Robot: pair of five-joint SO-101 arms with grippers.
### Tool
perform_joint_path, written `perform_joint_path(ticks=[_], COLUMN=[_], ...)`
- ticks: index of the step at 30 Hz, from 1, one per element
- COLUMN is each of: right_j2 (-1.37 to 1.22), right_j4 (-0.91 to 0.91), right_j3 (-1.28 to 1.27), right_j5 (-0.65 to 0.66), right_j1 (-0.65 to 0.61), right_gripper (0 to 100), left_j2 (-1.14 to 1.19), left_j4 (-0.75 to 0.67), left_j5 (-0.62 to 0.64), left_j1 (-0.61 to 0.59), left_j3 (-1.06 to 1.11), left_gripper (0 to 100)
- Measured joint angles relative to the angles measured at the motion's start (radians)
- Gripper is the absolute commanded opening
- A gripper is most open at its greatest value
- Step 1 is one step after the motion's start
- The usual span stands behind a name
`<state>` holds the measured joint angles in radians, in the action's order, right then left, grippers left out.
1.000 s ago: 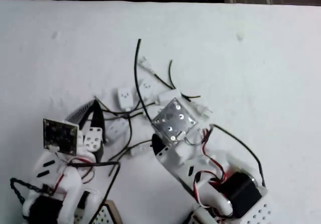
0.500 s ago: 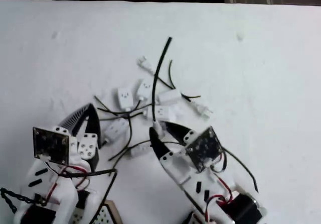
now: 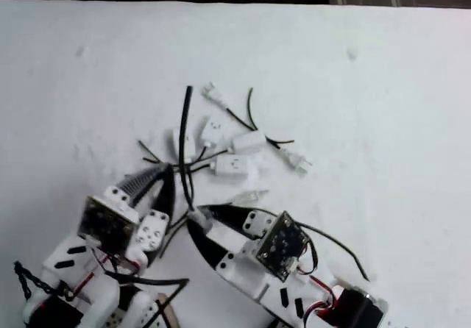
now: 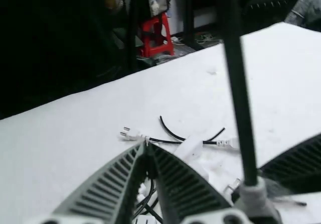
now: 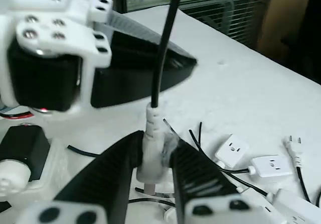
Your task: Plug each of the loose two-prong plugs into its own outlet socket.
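Swung nearer the left gripper, pressed together, right gripper pinches a plug; sockets lie beyond

white table; red stool beyond it; barred window

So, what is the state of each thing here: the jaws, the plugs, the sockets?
Right arm's jaws, shut on the white two-prong plug with a black cable.
That plug, gripped, in no socket.
Left arm's jaws, shut.
Far white two-prong plug, loose on the white table.
Right-side white two-prong plug, loose on the table.
White square outlet socket, face up, empty.
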<state>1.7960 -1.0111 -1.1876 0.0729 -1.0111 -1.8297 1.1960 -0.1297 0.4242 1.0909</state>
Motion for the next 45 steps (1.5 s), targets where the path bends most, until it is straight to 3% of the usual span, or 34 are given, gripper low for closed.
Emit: perform_joint_path(ticks=[13, 19, 22, 29, 38, 45], right_j2=[-0.002, -0.003, -0.003, -0.054, -0.542, -0.936], right_j4=[-0.002, -0.021, -0.021, -0.021, 0.083, 0.247], right_j3=[-0.072, -0.072, -0.072, -0.072, 0.097, 0.190], right_j5=[0.084, 0.084, 0.072, 0.041, -0.051, -0.051], right_j1=[-0.006, -0.006, 0.026, 0.104, 0.106, 0.106], right_gripper=[1.7, 1.7, 1.6, 1.6, 1.7, 1.7], left_j2=[-0.002, -0.002, -0.002, -0.002, -0.002, -0.002], left_j4=[0.061, 0.071, 0.072, 0.138, 0.158, -0.041], left_j5=[-0.232, -0.255, -0.255, -0.255, -0.255, -0.255], left_j1=[0.281, 0.284, 0.172, -0.258, -0.703, -0.934], left_j3=[-0.006, -0.028, -0.086, -0.163, -0.081, 0.147], left_gripper=[2, 2, 2, 2, 2, 2])
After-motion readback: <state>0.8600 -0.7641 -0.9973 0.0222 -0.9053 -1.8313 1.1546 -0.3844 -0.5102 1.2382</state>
